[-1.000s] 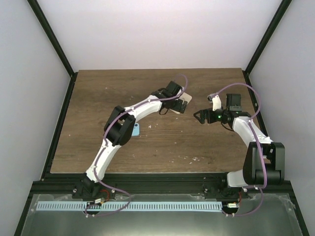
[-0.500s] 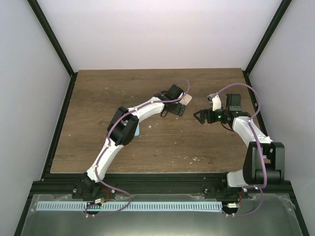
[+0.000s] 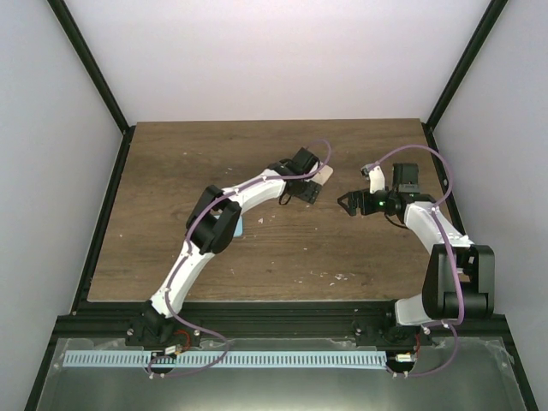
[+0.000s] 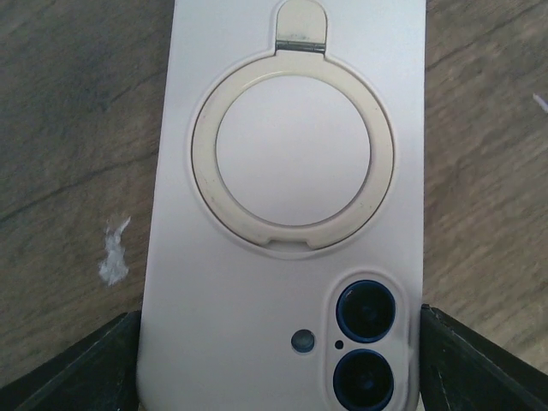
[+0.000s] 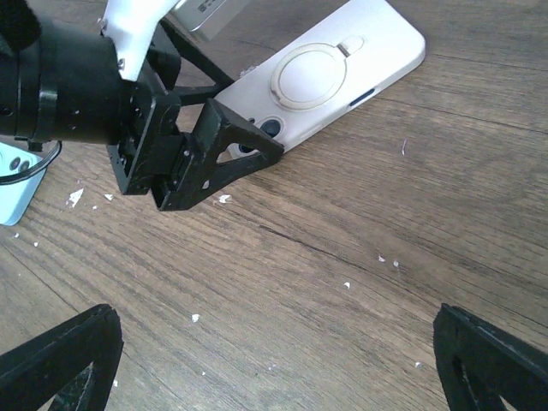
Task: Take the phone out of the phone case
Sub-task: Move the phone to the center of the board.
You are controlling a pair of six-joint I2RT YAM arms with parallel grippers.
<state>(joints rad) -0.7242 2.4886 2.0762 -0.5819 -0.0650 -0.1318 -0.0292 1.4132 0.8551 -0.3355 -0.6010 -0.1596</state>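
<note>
Flat on brown wooden surface (image 5: 385, 240) at 1 o'clock: cream-white rectangular phone case (image 5: 381, 47), ring stand (image 5: 308, 75) upward. Astride its camera end at 10 o'clock: black left pincer (image 5: 254, 120), contact unclear. Spread wide at 5 and 7 o'clock: right pincer (image 5: 272, 342). Scattered around: small white crumbs (image 5: 224, 199).

The wooden table (image 3: 171, 171) bears a cream phone case (image 4: 282, 214) back-up and white flecks (image 4: 111, 257).

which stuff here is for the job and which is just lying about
For the job: cream phone case with ring stand; blue-lensed phone inside it; left pincer gripping its sides.
Lying about: pale blue flat object beside the left arm; white crumbs on the wooden table.
</note>
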